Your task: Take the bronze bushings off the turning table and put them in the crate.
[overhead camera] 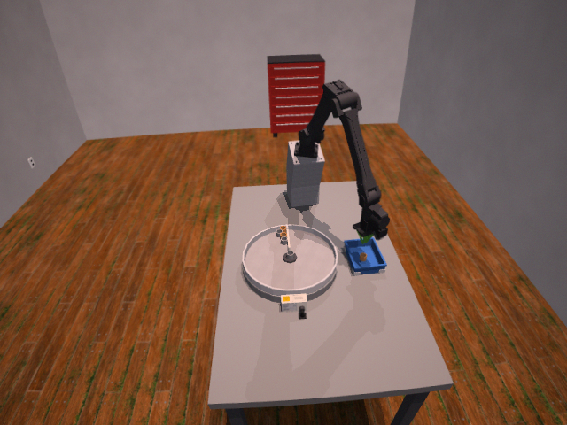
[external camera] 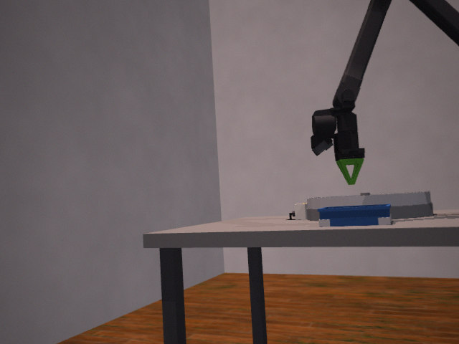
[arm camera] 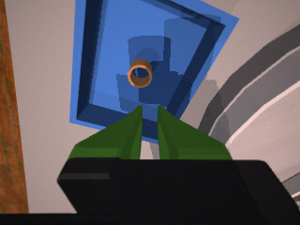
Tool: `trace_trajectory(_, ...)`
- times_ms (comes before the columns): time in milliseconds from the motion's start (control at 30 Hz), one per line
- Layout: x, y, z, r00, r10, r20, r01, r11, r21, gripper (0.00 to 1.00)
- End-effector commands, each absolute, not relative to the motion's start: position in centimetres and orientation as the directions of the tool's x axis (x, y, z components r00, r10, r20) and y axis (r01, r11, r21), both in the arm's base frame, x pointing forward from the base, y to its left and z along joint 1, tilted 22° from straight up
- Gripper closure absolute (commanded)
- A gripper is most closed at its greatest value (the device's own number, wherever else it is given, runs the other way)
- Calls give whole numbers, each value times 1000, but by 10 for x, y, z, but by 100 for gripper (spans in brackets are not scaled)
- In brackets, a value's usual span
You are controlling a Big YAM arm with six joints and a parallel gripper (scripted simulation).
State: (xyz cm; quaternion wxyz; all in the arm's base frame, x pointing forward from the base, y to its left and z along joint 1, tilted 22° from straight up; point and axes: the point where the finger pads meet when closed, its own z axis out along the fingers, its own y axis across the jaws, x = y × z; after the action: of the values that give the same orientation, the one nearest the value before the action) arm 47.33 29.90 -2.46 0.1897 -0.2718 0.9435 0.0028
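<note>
Gripper [arm camera: 149,123] hangs above the blue crate [arm camera: 84,70], fingers nearly together, holding nothing; 1 bronze bushing [arm camera: 140,74] inside.

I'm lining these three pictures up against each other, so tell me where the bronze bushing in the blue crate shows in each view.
Top: the bronze bushing stands in the blue crate, right of the turning table.
Exterior: not visible; the crate's near wall hides it.
Wrist: the bushing sits upper centre, just beyond the nearly shut, empty gripper.
Shared landmark: the blue crate.
</note>
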Motion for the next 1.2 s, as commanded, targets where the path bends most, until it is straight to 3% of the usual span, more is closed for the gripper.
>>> trace_trajectory(0, 476, 310, -16, -774, -507, -379, -513, 853, -94, 86)
trace_trajectory(700, 476, 309, -16, -774, -507, -379, -513, 853, -94, 87)
trace_trajectory(1167, 466, 185, -28, -765, -506, -399, -510, 854, -105, 87)
